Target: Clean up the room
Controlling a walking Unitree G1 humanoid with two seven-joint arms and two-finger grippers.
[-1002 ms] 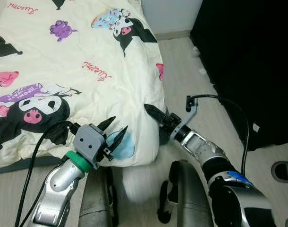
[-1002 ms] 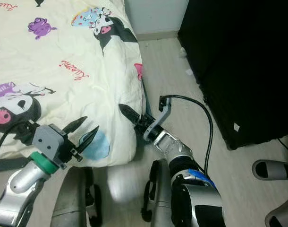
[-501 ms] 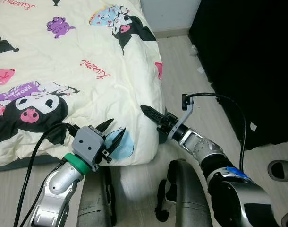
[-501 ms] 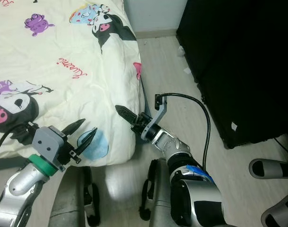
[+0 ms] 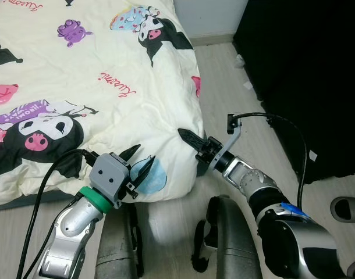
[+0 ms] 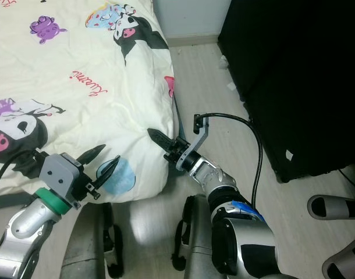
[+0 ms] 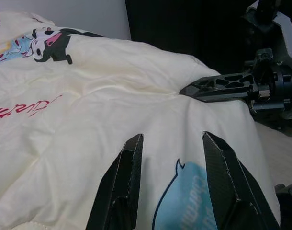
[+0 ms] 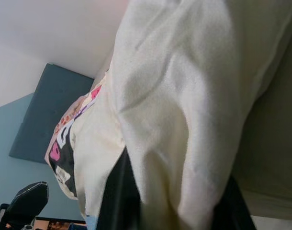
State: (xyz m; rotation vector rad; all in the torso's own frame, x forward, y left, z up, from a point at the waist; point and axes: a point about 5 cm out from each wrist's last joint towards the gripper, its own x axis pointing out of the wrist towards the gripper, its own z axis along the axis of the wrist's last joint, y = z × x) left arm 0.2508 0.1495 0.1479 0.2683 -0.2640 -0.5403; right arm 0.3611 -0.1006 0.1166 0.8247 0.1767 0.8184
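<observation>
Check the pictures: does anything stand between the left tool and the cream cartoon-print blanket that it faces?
Nothing visible does. The left tool hangs open just over the blanket, near its blue patch, with only air between. The right tool is at the blanket's corner, off to the side.

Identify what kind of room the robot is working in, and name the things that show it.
Most likely a bedroom. A cream cartoon-print duvet covers a bed beside the pale wood floor, slippers lie on that floor, and the right gripper pinches the duvet's corner.
</observation>
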